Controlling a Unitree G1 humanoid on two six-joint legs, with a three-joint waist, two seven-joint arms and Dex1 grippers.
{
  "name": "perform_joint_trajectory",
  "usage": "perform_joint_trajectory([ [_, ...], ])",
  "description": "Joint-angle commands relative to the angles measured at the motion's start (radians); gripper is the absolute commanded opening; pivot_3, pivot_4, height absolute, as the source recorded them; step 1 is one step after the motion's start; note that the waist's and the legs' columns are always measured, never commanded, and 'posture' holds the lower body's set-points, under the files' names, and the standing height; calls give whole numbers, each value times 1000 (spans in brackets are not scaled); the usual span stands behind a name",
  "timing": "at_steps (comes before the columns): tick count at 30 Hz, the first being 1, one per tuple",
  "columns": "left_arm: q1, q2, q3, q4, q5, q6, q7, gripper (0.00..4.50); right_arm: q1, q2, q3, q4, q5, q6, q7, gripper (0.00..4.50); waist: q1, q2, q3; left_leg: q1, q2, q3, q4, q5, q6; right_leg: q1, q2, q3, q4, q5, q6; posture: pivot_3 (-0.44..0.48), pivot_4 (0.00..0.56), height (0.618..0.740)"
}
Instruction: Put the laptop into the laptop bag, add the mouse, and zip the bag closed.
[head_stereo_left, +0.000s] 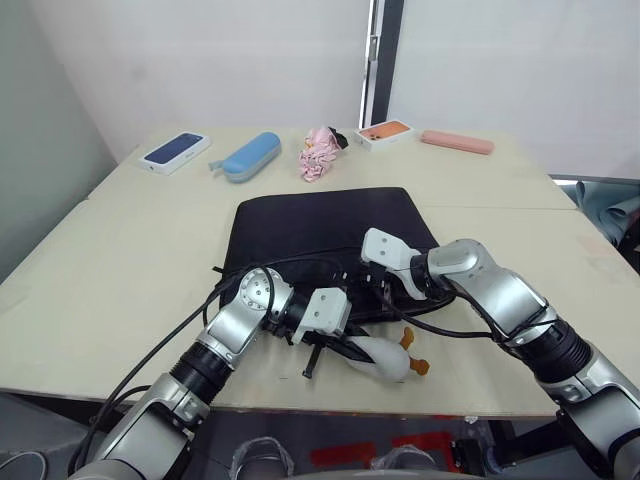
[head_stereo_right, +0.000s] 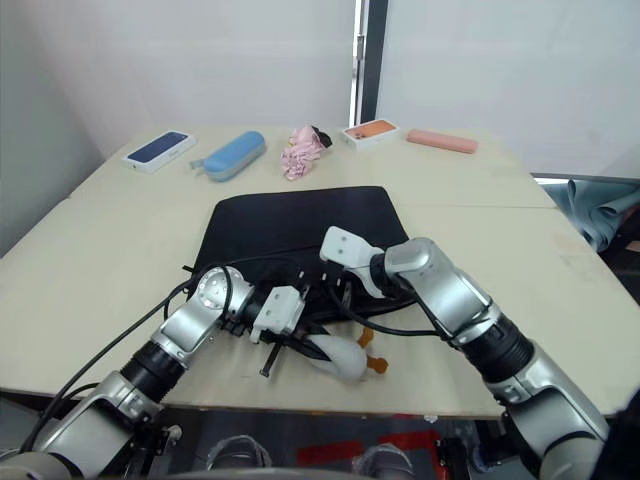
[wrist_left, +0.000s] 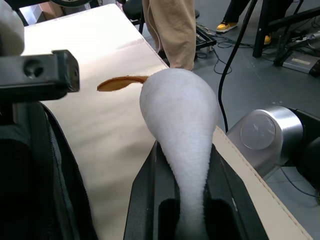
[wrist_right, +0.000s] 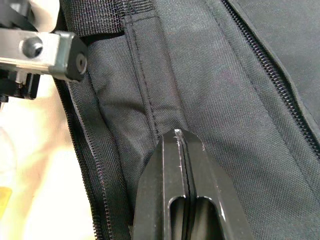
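A: In the head view, where is the laptop bag (head_stereo_left: 325, 225)?

B: It lies flat in the middle of the table (head_stereo_left: 120, 260). Both arms are at its near edge. A white duck toy (head_stereo_left: 378, 357) lies just beside that edge.

A: And the left wrist view?

B: The left end effector (wrist_left: 182, 200) is closed on the narrow part of the duck toy. A person's legs (wrist_left: 175, 27) stand past the table.

A: The right wrist view?

B: The right end effector (wrist_right: 179, 145) has its fingers pressed together against the black fabric, next to the zipper (wrist_right: 87, 160).
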Motion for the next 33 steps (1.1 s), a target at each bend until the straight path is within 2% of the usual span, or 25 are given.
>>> perform_joint_trajectory([
  [1,-13,-1,24,-8,-25,-16,-8,25,28,-12,30,15,-12,39,1,0,4,0,0,0,0,0,0,0,0,0,0,0,0,0,0,0,150,740],
  [2,-12,6,37,-12,-38,3,-7,25,27,-12,29,16,-12,39,1,0,4,0,0,0,0,0,0,0,0,0,0,0,1,0,0,0,150,740],
  [4,-7,27,61,-22,-55,27,-8,911,26,-11,29,18,-12,38,1,0,4,0,0,0,0,0,0,0,0,0,0,0,1,0,0,0,150,740],
  [8,4,76,101,-67,-82,83,-1,2350,21,-7,31,25,-13,34,1,0,4,0,0,0,0,0,0,0,0,0,0,0,1,0,0,0,150,740],
  [13,55,159,159,-204,-130,178,27,4099,16,-5,31,31,-13,28,3,0,4,0,0,0,0,0,0,0,0,0,0,0,0,0,0,0,150,740],
  [17,99,260,215,-324,-211,290,11,4099,11,-2,32,38,-14,23,5,0,2,1,0,0,0,0,0,0,0,-1,0,0,0,0,0,0,150,740],
  [20,123,324,270,-347,-238,323,15,4099,2,5,34,51,-17,14,4,0,1,1,1,0,0,0,0,0,0,-1,0,0,1,0,0,0,150,740],
  [23,139,358,327,-343,-253,306,21,4099,-4,12,35,58,-18,8,3,0,-3,2,1,0,0,0,0,0,-1,-1,0,0,1,0,0,0,150,740],
  [27,152,412,468,-302,-311,318,38,4099,-5,12,31,60,-18,-2,4,0,-9,2,1,0,0,0,0,0,-1,-1,1,0,0,0,0,0,150,740],
  [33,244,473,553,-215,-254,197,22,4099,3,23,-14,60,11,-15,3,0,-17,2,1,0,1,0,-1,0,-1,-1,1,0,-1,0,0,0,150,740],
])
